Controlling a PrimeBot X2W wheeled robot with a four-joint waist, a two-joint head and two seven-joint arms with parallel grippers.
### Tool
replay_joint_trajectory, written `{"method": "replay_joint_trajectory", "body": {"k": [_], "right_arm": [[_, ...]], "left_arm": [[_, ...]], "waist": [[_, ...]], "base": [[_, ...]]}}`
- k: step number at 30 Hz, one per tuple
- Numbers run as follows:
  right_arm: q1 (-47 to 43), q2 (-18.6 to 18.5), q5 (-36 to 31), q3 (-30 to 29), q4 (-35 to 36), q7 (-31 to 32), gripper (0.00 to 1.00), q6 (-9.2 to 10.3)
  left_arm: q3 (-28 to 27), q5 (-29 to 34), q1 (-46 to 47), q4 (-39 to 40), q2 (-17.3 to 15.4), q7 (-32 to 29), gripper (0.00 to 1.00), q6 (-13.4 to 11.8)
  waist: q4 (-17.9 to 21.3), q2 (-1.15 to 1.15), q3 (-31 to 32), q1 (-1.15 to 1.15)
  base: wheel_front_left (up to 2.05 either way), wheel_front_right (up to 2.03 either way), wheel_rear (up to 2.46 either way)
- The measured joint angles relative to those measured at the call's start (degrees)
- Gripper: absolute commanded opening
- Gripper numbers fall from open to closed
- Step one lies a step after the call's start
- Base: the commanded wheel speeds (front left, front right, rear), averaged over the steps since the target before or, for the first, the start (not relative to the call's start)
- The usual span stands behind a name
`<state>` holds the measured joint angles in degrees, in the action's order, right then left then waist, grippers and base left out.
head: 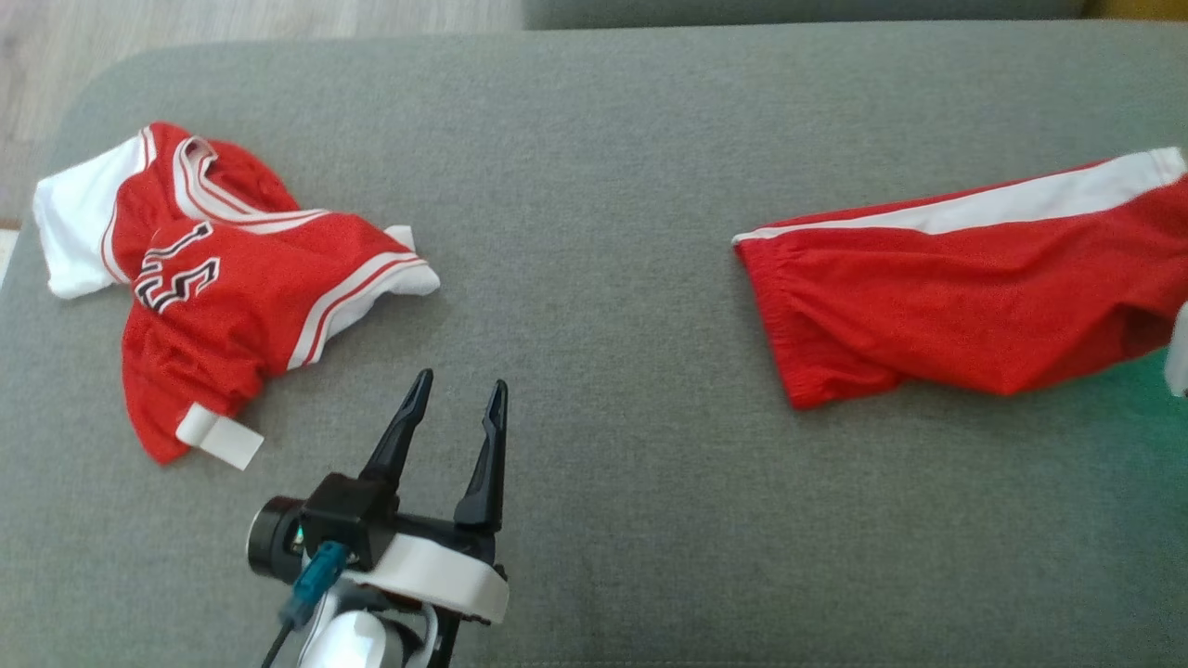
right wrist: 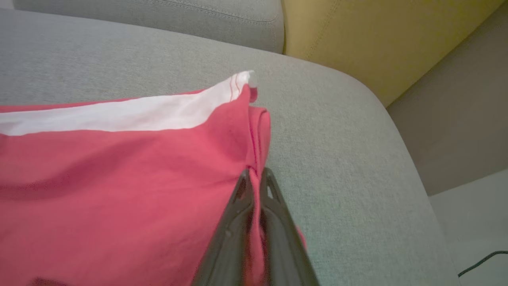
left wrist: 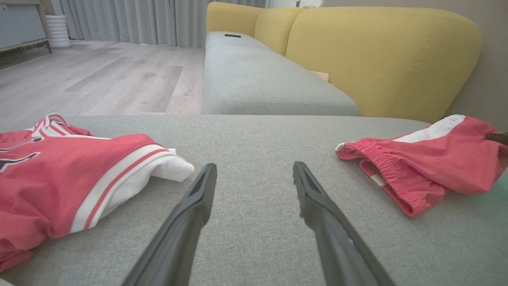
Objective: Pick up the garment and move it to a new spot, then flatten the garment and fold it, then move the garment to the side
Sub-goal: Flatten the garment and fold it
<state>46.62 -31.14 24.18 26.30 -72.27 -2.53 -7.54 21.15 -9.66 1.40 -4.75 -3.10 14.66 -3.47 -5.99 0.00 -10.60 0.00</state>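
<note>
At the left of the grey cushion [head: 594,139] lies a crumpled red and white jersey [head: 232,297], bunched with its number showing; it is well apart from the work and should be left alone.

Next comes the left gripper [head: 462,378], hovering over bare cushion near the jersey's hem with its 2 fingers spread and nothing between them. It would do best either to keep clear of the path or to reach for the elastic waistband, which is the end of the garment nearest it.

To the right are the red shorts [head: 956,297], lying fairly flat on the cushion with the white side stripe along the far edge and the waistband pointing toward the middle. They appear doubled over, though the layers are hard to count.

At the far right, the right gripper [right wrist: 257,172] has its fingers closed on the leg hem of the shorts, pinching a fold of red cloth near the cushion's rounded corner. The step looks like moving the shorts by this 1 hold. Done well, the pull would be slow and low, so that the trailing cloth slides without bunching or opening, and the pinch should keep every layer.
</note>
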Motion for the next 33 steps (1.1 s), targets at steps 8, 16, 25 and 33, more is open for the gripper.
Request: {"method": "replay_joint_trajectory", "body": {"k": [8,16,25,33], "right_arm": [[1.07,5.17,-4.32,1.56,2.02,-5.25,0.00,0.00],[-0.90,14.39,-6.09,4.20,8.75,-5.75,0.00,0.00],[-10.44,19.86,-5.36,6.28,19.90,-0.35,0.00,0.00],[-18.39,20.31,-4.21,4.49,27.50,2.48,1.00,0.00]], "left_arm": [[-0.07,-0.03,-0.40,-1.34,0.08,0.00,1.00,0.04],[-0.66,-0.09,-3.49,-1.99,0.07,-0.01,1.00,0.36],[-0.82,-0.10,-3.71,-2.00,0.07,-0.01,1.00,0.35],[-0.94,-0.67,-3.74,-2.00,0.07,-0.01,1.00,0.35]], "waist": [[1.06,0.00,3.12,0.00],[-0.71,0.00,5.90,0.00],[-3.55,0.00,5.66,0.00],[-4.37,0.00,5.42,0.00]], "base": [[0.00,0.00,0.00],[0.00,0.00,0.00],[0.00,0.00,0.00],[0.00,0.00,0.00]]}}
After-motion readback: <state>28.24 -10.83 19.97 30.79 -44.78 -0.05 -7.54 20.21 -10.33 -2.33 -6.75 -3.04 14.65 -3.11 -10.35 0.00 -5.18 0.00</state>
